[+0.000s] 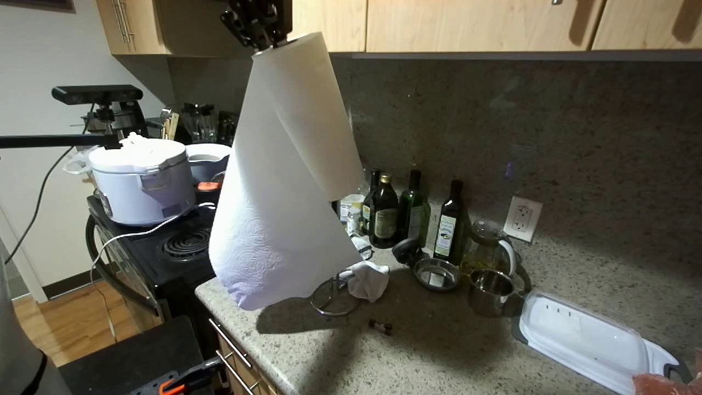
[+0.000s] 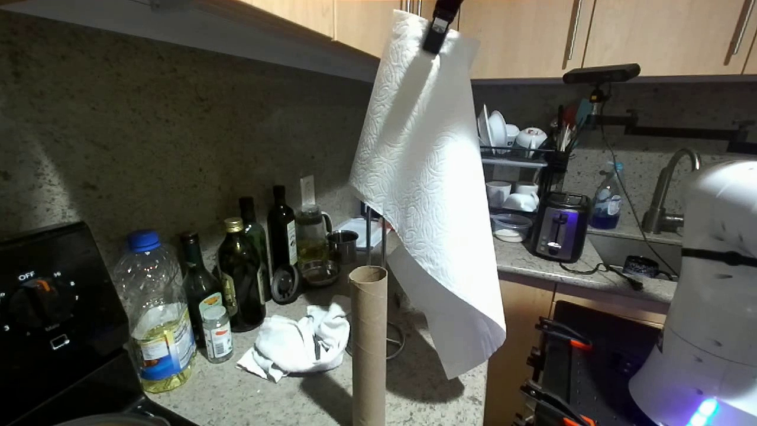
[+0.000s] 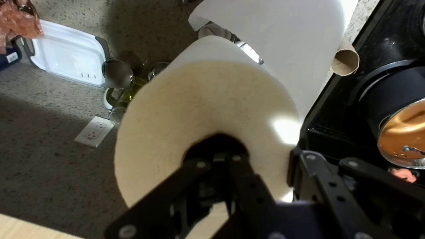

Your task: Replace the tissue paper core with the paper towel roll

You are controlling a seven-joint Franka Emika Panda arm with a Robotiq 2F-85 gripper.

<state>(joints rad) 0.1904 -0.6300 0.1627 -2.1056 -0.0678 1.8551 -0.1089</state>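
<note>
A cloth [image 2: 295,346] and cardboard tube [image 2: 369,349] block you on one side of the stand [image 2: 368,236]; the other is mostly bare counter [image 1: 439,356].

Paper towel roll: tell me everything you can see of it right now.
The paper towel roll is a fat white paper cylinder with a dark hollow centre. It is held above the counter, leaning, its wall pinched by the gripper: one finger goes into the hollow, the other lies against the outside. A long, embossed loose sheet hangs in a curve well below its lower end. The lower opening is not in view.
</note>
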